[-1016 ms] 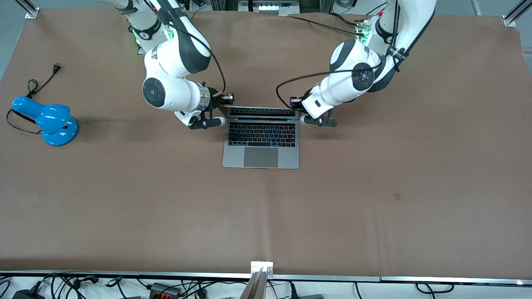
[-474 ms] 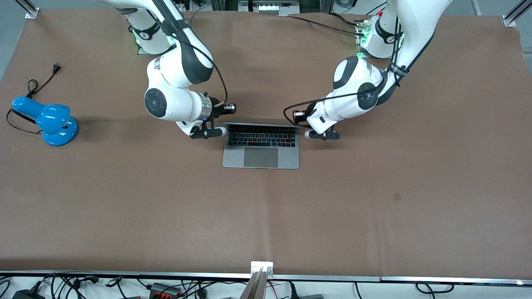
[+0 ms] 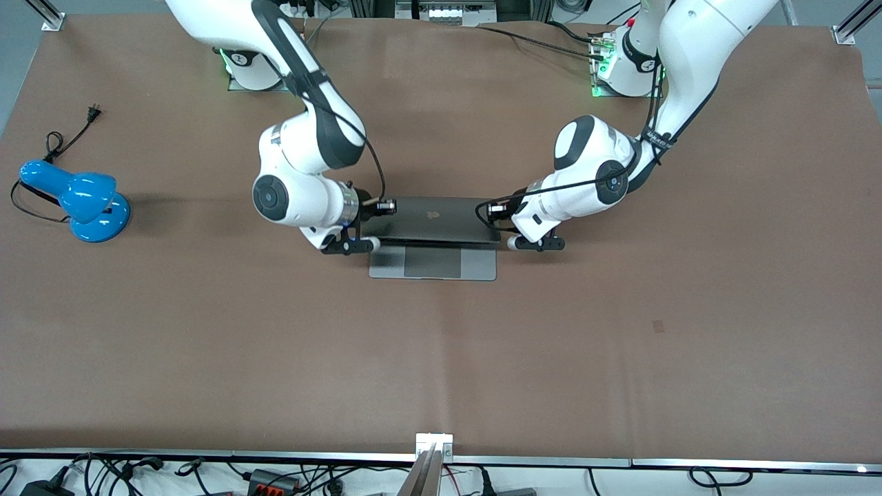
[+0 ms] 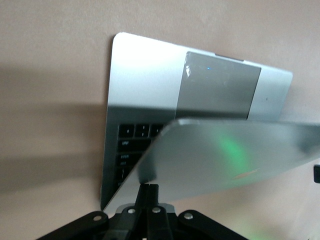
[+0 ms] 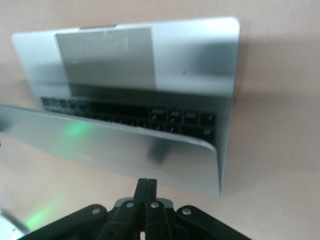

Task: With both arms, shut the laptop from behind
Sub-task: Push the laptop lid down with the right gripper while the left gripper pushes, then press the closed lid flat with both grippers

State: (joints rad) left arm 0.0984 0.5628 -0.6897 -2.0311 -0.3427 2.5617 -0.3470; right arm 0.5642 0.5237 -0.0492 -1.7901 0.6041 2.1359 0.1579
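Observation:
The silver-grey laptop (image 3: 433, 218) lies mid-table, its lid with the black apple logo tilted low over the keyboard, and only the trackpad strip (image 3: 433, 263) shows. My left gripper (image 3: 513, 242) is shut and empty at the lid's front corner toward the left arm's end. My right gripper (image 3: 371, 243) is shut and empty at the other front corner. In the left wrist view the shut fingers (image 4: 149, 189) meet the lid (image 4: 225, 160) above the keys. In the right wrist view the shut fingers (image 5: 146, 184) sit against the lid (image 5: 125, 145).
A blue desk lamp (image 3: 77, 200) with its black cord and plug (image 3: 69, 134) stands toward the right arm's end of the table. Bare brown table surface (image 3: 441, 358) spreads nearer the front camera. Cables lie along the front edge.
Both grippers have moved toward the front camera and pushed the lid down. The screen stood upright a second ago and now leans low over the keyboard, hiding the keys in the front view.

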